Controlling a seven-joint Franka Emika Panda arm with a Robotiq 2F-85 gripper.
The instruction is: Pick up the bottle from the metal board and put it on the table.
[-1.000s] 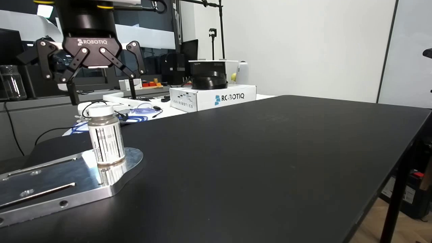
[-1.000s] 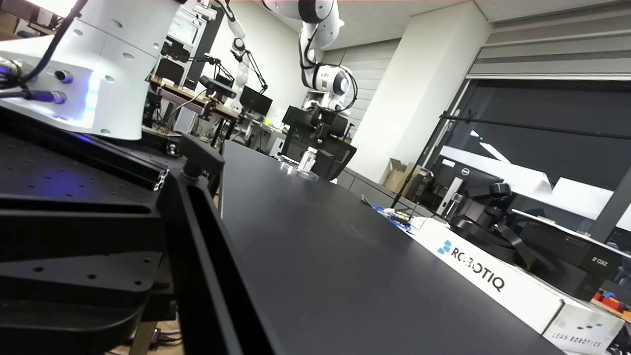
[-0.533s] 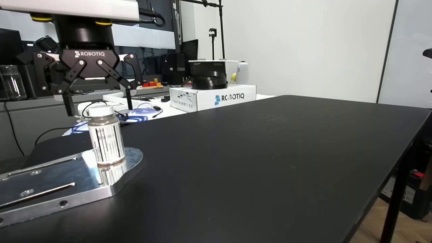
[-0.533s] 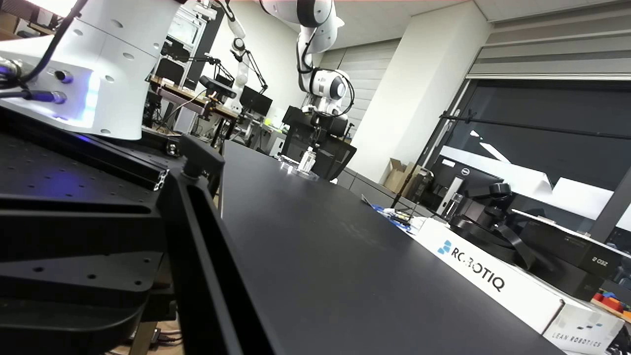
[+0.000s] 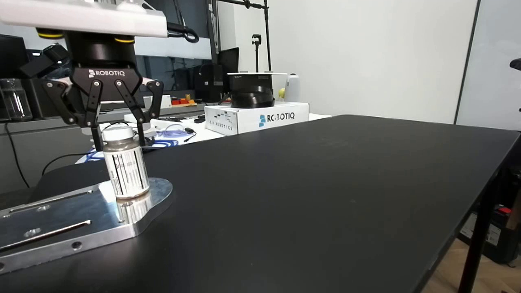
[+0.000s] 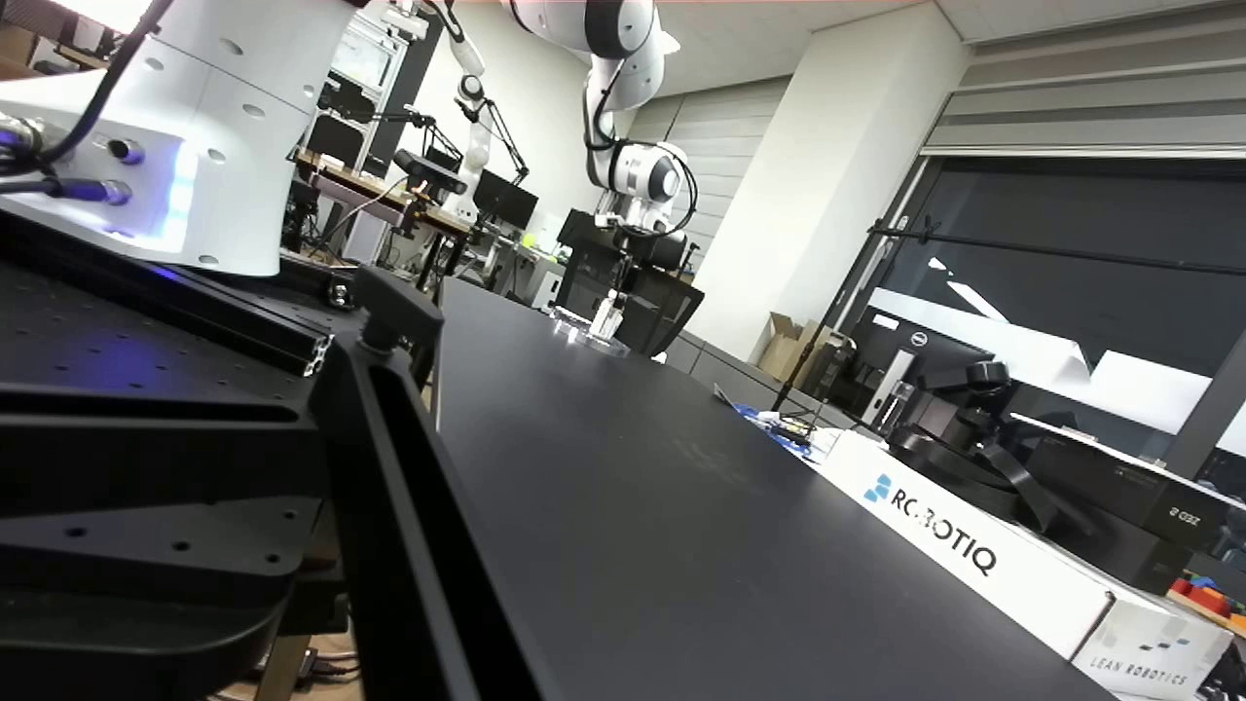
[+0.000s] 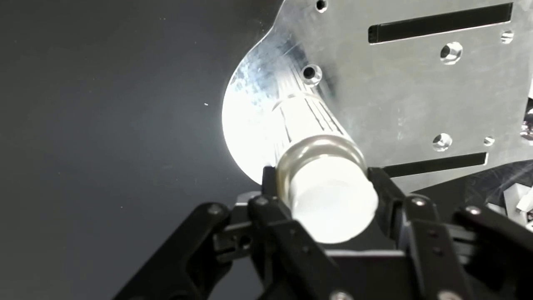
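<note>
Bottle [image 5: 127, 171] is standing on the board [image 5: 69, 213], right beneath the jaws, and from where I'm watching they are pinching it: the wrist view is showing one jaw bearing against each side, near the top. I'm seeing no gap under the base, so I'm judging that lifting is the step now waiting. It is calling for a settled squeeze first, then a straight rise; with the hold sitting so high, any sideways pull is risking a tip or a scrape along the metal.

For setting down, I'm favouring the side past the board's rounded end, where the counter [image 5: 305, 195] is opening out wide from the jaws. The board's slotted length is running off the opposite way. Behind the jaws, in an exterior view, the counter's edge is passing near, with a box [image 5: 260, 118] sitting just beyond it, farther along; I'm advising plenty of room from that edge and a slow, level lowering before the jaws are spreading.
</note>
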